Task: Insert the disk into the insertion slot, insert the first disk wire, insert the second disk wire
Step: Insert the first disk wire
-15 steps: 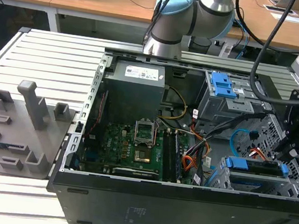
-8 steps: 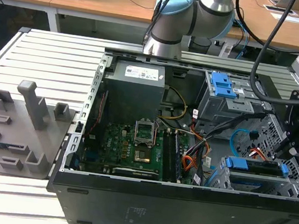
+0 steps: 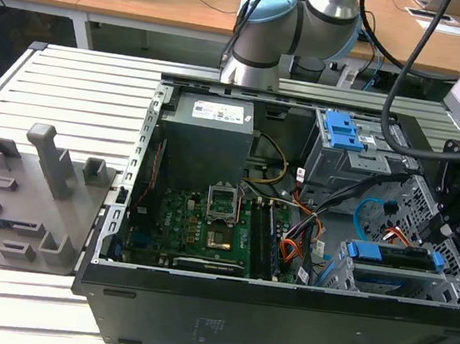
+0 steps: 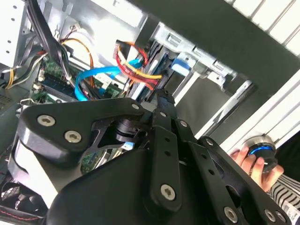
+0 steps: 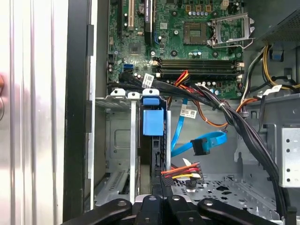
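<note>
**Figure: First wire held at the rear of the seated disk**

*First wrist view.* My fingers (image 5: 158, 190) are drawn together. The first disk wire (image 5: 182, 170), a red-orange bundle, ends right at their tips. I judge they are clenched on its plug, though the plug itself is hidden. Straight ahead of the fingers the disk (image 5: 152, 123) sits edge-on in the insertion slot (image 5: 117, 145), its blue caddy between the grey rails. A light blue cable (image 5: 202, 143) hangs loose just to one side of the fingers. To seat the plug well, I would hold it square to the disk's edge and push along one line. I would also keep clear of that loose cable and of the black harness (image 5: 243, 131) beyond it.

*Second wrist view.* The wire loops away from the fingertips toward the cage. Past the case wall, a person's hand (image 4: 243, 161) is at a round knob (image 4: 261, 151).

*Exterior view.* The open computer case (image 3: 279, 321) lies on a slatted white table (image 3: 74, 77). A grey fixture plate (image 3: 25, 197) lies well apart from the fingers, and wooden benches (image 3: 150, 3) stand behind. Room around the fingers looks tight.
</note>
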